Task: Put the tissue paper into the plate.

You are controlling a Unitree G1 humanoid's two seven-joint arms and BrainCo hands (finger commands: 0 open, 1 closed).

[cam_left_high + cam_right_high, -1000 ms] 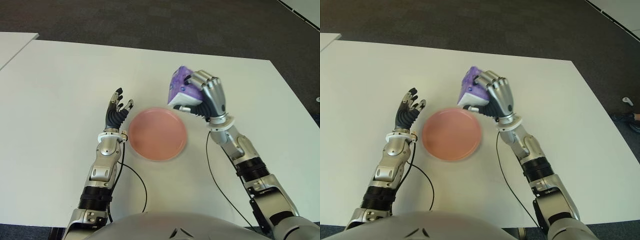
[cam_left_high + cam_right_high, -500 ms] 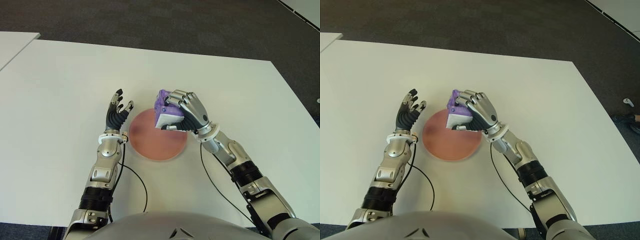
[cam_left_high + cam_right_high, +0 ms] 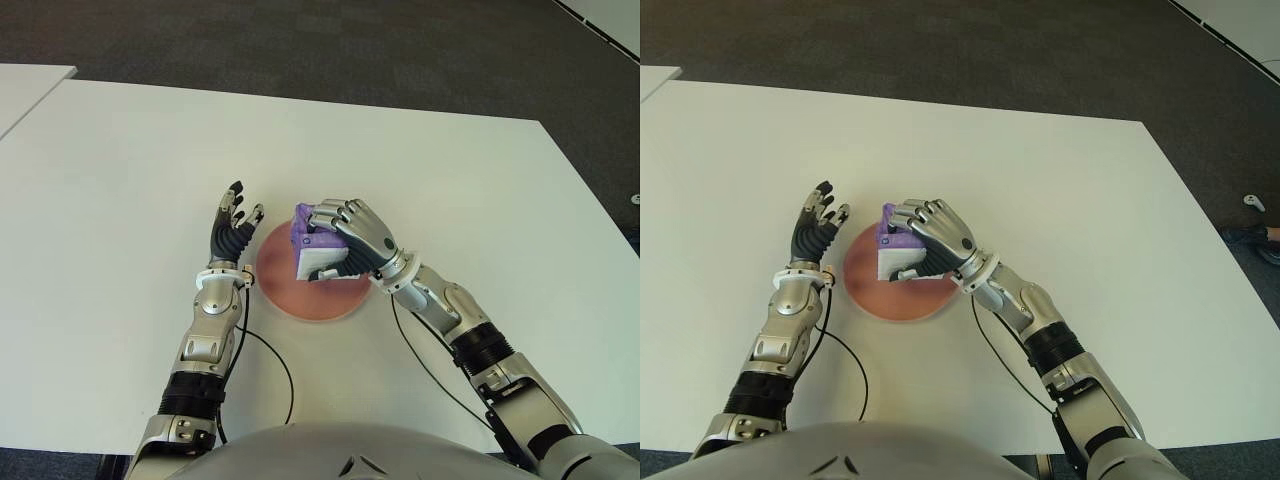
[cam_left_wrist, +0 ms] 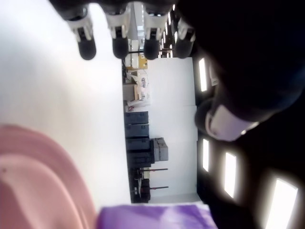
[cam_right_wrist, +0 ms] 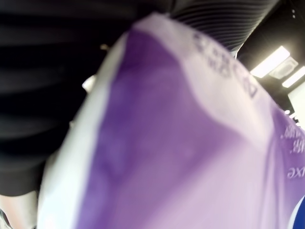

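The tissue paper point(image 3: 318, 250) is a purple and white pack, held over the middle of the pink plate point(image 3: 280, 288) by my right hand point(image 3: 345, 238), whose fingers are curled over its top. Whether the pack touches the plate I cannot tell. The right wrist view is filled by the purple pack point(image 5: 190, 157) pressed against the palm. My left hand point(image 3: 233, 228) stands just left of the plate, fingers spread and pointing away from me, holding nothing. The left wrist view shows the plate's rim point(image 4: 43, 176) and a corner of the pack point(image 4: 152, 217).
The white table point(image 3: 120, 180) stretches wide on all sides of the plate. A black cable point(image 3: 265, 365) loops on the table beside my left forearm, another point(image 3: 425, 365) runs under the right forearm. Dark carpet point(image 3: 300, 40) lies beyond the far edge.
My right hand carried the tissue pack from beyond the plate's far right rim leftward and down until it sat over the plate's middle. The left hand stayed put.
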